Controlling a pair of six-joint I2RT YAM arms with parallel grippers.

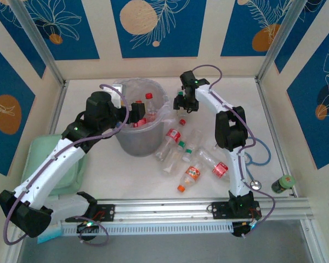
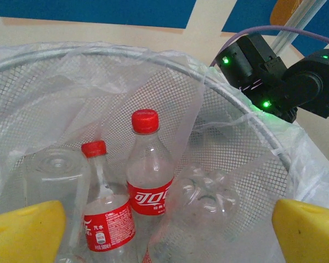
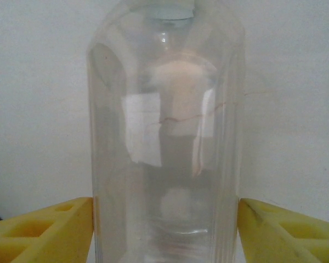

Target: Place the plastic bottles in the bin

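Note:
The round grey bin (image 1: 132, 139), lined with a clear bag, stands left of the table's middle. My left gripper (image 1: 135, 113) hangs over its mouth, open, with nothing between its yellow fingers (image 2: 27, 227). Inside the bin (image 2: 98, 52) stand two red-capped, red-labelled bottles (image 2: 148, 183) (image 2: 105, 216) beside a clear bottle (image 2: 208, 193) seen base-on. Right of the bin's rim, my right gripper (image 1: 183, 109) is shut on a clear unlabelled bottle (image 3: 164, 137), both pads (image 3: 49, 230) pressing its sides. Several more bottles (image 1: 173, 136) (image 1: 192, 175) (image 1: 215, 165) lie on the table right of the bin.
A flat pale green tray (image 1: 41, 156) sits at the left under my left arm. A small green-topped object (image 1: 284, 183) stands at the right edge. A blue-grey cable loop (image 1: 260, 159) lies by the right arm. Patterned walls close the back and sides.

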